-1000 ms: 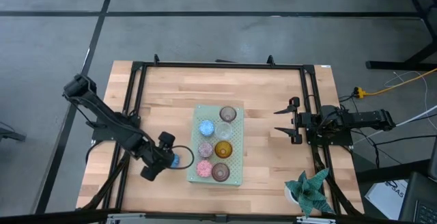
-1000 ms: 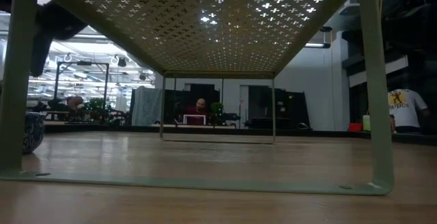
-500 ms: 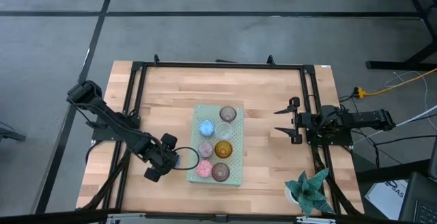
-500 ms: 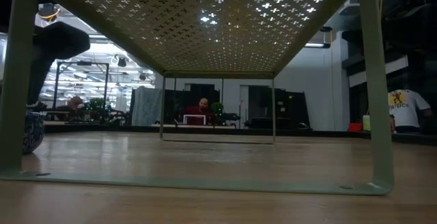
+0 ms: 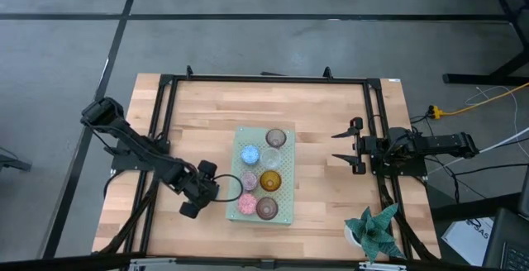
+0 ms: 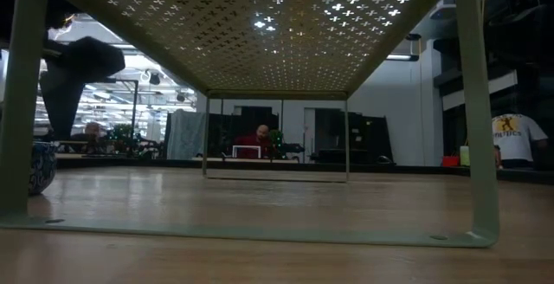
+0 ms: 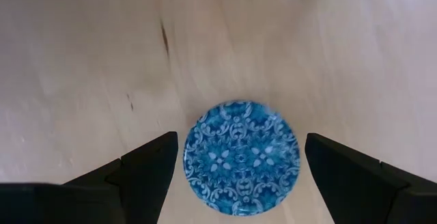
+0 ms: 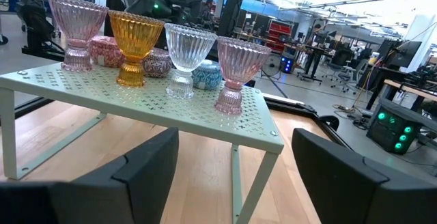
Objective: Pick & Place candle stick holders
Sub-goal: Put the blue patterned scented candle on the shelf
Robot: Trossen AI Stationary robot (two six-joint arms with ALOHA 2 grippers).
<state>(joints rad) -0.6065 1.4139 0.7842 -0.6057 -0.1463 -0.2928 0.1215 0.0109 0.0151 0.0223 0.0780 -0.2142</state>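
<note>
- In the left wrist view, a blue patterned candle holder [image 7: 240, 157] is seen from straight above on the wooden table [image 7: 82, 60], lying between the left gripper's [image 7: 239, 176] two dark fingers [image 7: 147, 173]; the jaws are spread wide and are clear of it on both sides.
- In the high view this blue holder is hidden beneath the left gripper [image 5: 204, 190], which is placed just beside the left edge of the pale green perforated board [image 5: 283, 213].
- In the low view the same holder [image 6: 39, 168] is seen at the far left, cut off by a leg of the board [image 6: 19, 102], with the dark left arm above it.
- Seven holders are counted on the board from above: a mauve cup [image 5: 275, 139], a light blue one [image 5: 250, 154], a clear one [image 5: 271, 157], an amber one [image 5: 270, 180], a brownish one [image 5: 249, 180], a pink one [image 5: 247, 202] and another mauve cup [image 5: 267, 208].
- Only in the right wrist view are their shapes shown: tall ribbed goblets, among them the amber [image 8: 133, 45] and the clear [image 8: 186, 57], with squat patterned cups behind.
- The right gripper [image 5: 340, 147] is held near the table's right rail, well apart from the board, with its jaws wide apart.
- A green paper-like plant [image 5: 376, 231] in a white pot is placed at the table's near right corner.
- A person in a red top [image 6: 260, 137] is seen in the room behind, framed under the board.
</note>
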